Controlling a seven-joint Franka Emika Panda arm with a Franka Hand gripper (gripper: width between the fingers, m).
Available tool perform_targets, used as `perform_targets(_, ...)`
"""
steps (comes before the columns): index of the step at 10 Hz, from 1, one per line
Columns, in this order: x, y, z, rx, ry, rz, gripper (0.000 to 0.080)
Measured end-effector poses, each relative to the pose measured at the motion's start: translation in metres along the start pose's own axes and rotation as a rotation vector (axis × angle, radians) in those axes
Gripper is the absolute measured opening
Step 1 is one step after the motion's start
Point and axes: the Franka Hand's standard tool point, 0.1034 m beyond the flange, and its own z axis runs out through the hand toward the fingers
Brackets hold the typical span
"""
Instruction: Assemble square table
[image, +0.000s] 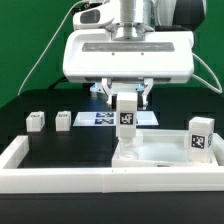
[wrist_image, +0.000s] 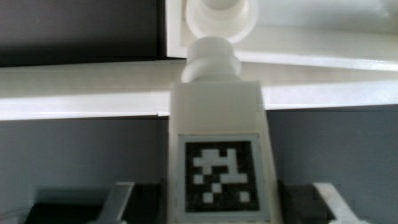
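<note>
Fingers of the gripper are clamped on the upper end of one table leg, the jaws partly closed around it. The leg's long axis runs twelve to six in the exterior view. It is upright with its tag facing the camera, and its narrow peg end points down at six o'clock toward a corner hole of the square slab. Whether the peg is seated I cannot tell.

Likely trouble: a slight tilt could jam the peg crooked in the hole. Twisting might drag the slab, which nothing visible holds down, or let the leg slip in the grip.

One loose leg and a second loose leg sit at nine o'clock. A fourth leg stands at four o'clock, at the slab.
</note>
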Motion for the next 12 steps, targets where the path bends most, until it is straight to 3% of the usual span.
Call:
perform_targets(4, -0.009, -0.003, 0.01, -0.006, 0.008, -0.01, 0.0292)
perform_targets(12, -0.013, -0.011, 0.011, -0.005, 0.019, -0.024, 0.0292)
